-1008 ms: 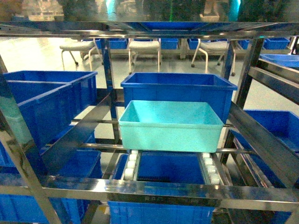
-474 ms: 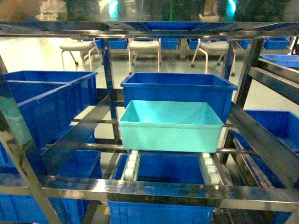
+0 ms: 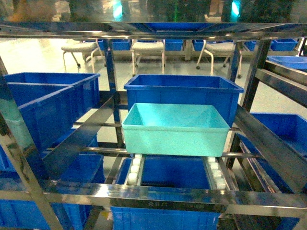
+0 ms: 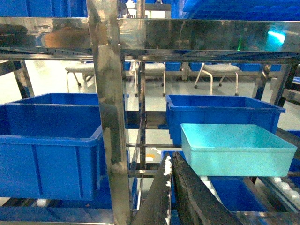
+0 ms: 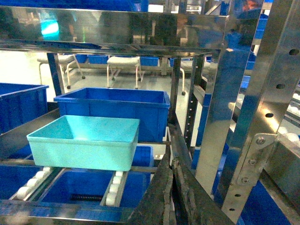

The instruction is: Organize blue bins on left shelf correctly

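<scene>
The light turquoise blue bin (image 3: 175, 129) sits on the white roller tracks (image 3: 134, 168) of the stainless-steel left shelf (image 3: 158, 194), in its middle bay, just in front of a deeper dark blue bin (image 3: 183, 91). The left wrist view has this turquoise bin (image 4: 236, 147) to the right of and beyond my left gripper (image 4: 170, 155), which is shut with nothing in it. The right wrist view has the bin (image 5: 84, 140) to the left of my right gripper (image 5: 172, 158), also shut and holding nothing. Neither gripper touches the bin, and neither appears in the head view.
Dark blue ribbed bins fill the left bay (image 3: 43, 108), the level below (image 3: 168, 179) and the right side (image 3: 283, 129). A steel post (image 4: 110, 117) stands close to the left gripper and another post (image 5: 260, 108) close to the right one. White chairs (image 3: 147, 50) stand on the floor behind.
</scene>
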{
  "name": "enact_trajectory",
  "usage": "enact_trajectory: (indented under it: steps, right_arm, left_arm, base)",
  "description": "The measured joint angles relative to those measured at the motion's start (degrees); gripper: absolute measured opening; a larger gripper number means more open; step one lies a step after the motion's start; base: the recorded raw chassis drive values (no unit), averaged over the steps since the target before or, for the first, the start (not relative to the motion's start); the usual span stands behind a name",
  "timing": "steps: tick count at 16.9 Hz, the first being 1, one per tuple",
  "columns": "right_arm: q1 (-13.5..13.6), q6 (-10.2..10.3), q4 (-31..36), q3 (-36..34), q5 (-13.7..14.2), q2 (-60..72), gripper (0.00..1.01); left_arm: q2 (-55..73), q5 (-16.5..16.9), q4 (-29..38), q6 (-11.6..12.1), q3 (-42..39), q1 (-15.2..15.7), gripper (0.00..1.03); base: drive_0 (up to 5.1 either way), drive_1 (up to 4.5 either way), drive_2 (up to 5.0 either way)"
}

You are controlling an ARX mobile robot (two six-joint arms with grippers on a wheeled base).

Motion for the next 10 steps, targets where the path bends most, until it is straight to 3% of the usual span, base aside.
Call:
enact_trajectory:
  steps: [2,3,5,10]
  right_arm:
    - [0.0,0.0,-1.7,0.0,0.0,-1.6,0.02]
    - [0.0,0.0,-2.4,0.0,0.0,-2.3,0.02]
    - [0.0,0.0,-12.8,0.0,0.0,-11.3,0.02]
    - [0.0,0.0,-12.6,0.1,0.0,-12.0,0.02]
  left_arm:
    - [-8.5,0.0,-10.4,0.0,0.0,0.0,0.02]
    - [-9.0,0.0,-8.9,0.0,0.2,0.0,0.02]
    - [-9.1,-0.1,-10.2,0.0,0.0,0.0,0.02]
    - [-9.1,0.0,-10.1,0.0,0.0,0.0,0.02]
  base:
    - [0.0,0.00,0.0]
    - [0.0,0.00,0.0]
    - [0.0,0.00,0.0]
    - [0.0,0.00,0.0]
